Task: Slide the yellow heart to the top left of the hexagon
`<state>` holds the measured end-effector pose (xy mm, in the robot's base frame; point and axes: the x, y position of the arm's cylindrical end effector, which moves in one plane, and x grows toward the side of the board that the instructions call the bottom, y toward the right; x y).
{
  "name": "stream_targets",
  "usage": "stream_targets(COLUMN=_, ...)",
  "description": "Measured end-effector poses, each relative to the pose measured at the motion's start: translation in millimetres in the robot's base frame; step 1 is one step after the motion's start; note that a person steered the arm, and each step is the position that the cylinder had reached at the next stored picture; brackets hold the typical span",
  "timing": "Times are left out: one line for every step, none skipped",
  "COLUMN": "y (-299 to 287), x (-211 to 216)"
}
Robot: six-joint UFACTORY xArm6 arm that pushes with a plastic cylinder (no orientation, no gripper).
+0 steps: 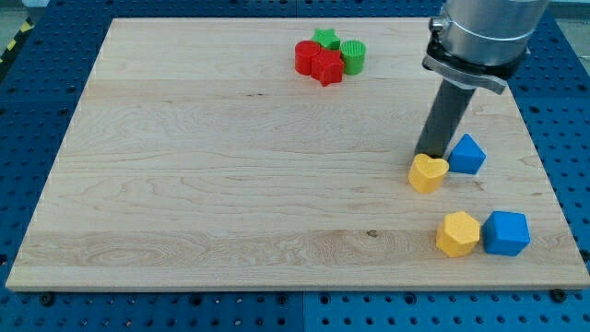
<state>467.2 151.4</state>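
Just behind the yellow heart, my tip touches it (no tool fitted), yellow hexagon below.

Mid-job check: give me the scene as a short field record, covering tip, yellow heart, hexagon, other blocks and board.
tip: my tip sits at the yellow heart's upper edge, just left of the small blue block
yellow heart: right part of the board, above and slightly left of the hexagon
yellow hexagon: near the bottom right, beside the blue cube
top cluster: red cylinder, red star, green star and green cylinder, bunched together
board: wooden board on a blue pegboard table
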Motion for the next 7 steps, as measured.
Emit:
stream_targets(y=-18.7, x=2.3)
stream_targets(y=-0.8, x=21.6)
stream_targets(y=5.7, x=21.6)
stream_targets(y=4.8, x=23.8)
stream_targets(y=-0.6, x=40.6)
stream_targets(y=-6.5, x=44.5)
stream_targets(y=-7.0, x=44.5)
